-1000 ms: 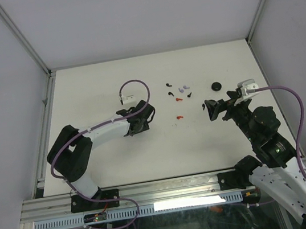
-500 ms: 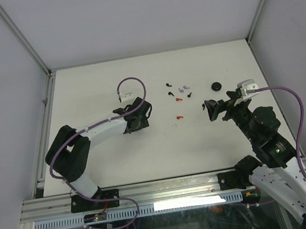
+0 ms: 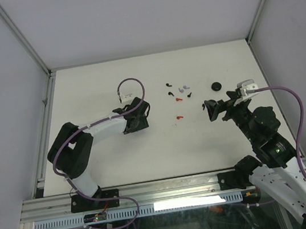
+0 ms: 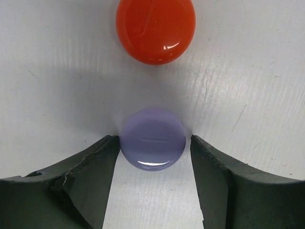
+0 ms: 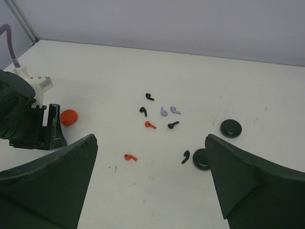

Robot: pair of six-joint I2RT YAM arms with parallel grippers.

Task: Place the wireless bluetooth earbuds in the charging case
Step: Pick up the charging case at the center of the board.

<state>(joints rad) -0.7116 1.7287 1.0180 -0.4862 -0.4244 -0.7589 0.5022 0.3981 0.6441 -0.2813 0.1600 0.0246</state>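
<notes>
The left gripper (image 3: 134,121) is down on the table (image 3: 91,83), left of centre, with its jaws spread. The lilac case (image 4: 152,145) lies flat between its fingers (image 4: 90,169): the left finger seems to touch the case's edge, while the other stands just beside it, and I cannot tell whether that one touches. The red case (image 4: 156,29) lies on the table just past the lilac one, apart from it.

The earbuds (image 5: 163,112) are loose on the table to the right of the left gripper, between the two arms and none of them in a case. Two lilac buds lie side by side, two red ones (image 5: 150,125) nearer, and black ones (image 5: 142,111) are scattered around them.

The right gripper (image 3: 210,108) hangs over the table's right side, jaws wide apart and holding nothing. One black case (image 3: 216,86) sits just far of it. A second (image 5: 201,159) lies near it, with a black bud just beside.
</notes>
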